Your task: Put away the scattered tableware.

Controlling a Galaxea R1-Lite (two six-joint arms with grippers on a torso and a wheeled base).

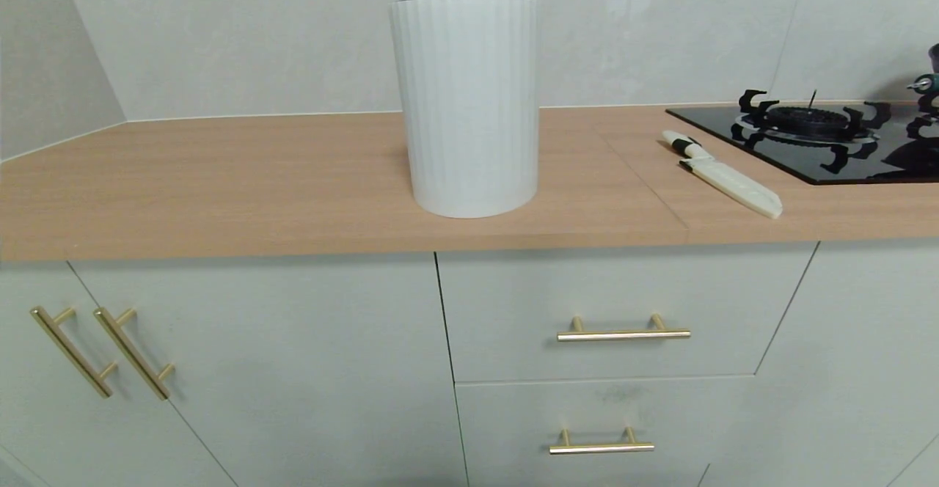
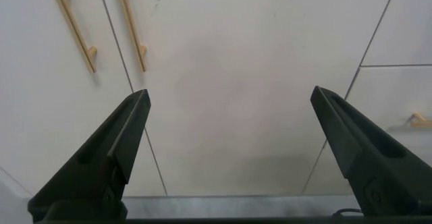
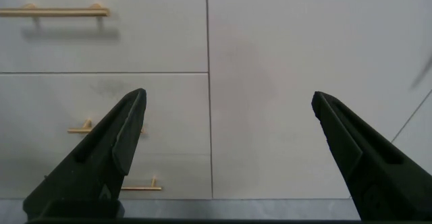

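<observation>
One knife [image 1: 722,174], one holder [image 1: 469,105] (inside hidden)

A tall container [image 1: 469,105] stands upright on the surface [image 1: 220,186], about midway along it and close to the front edge. To its right, well apart, a knife [image 1: 722,175] lies flat with its handle toward the wall, just beside the near left corner of the hob [image 1: 880,157]. A burner grate [image 1: 810,124] sits on the hob. Below the surface, two door handles [image 1: 70,351] hang at the left. An upper drawer [image 1: 601,289] sits over a lower drawer [image 1: 587,406] at the right. Something, perhaps a utensil, is cut off at the hob's far right.
</observation>
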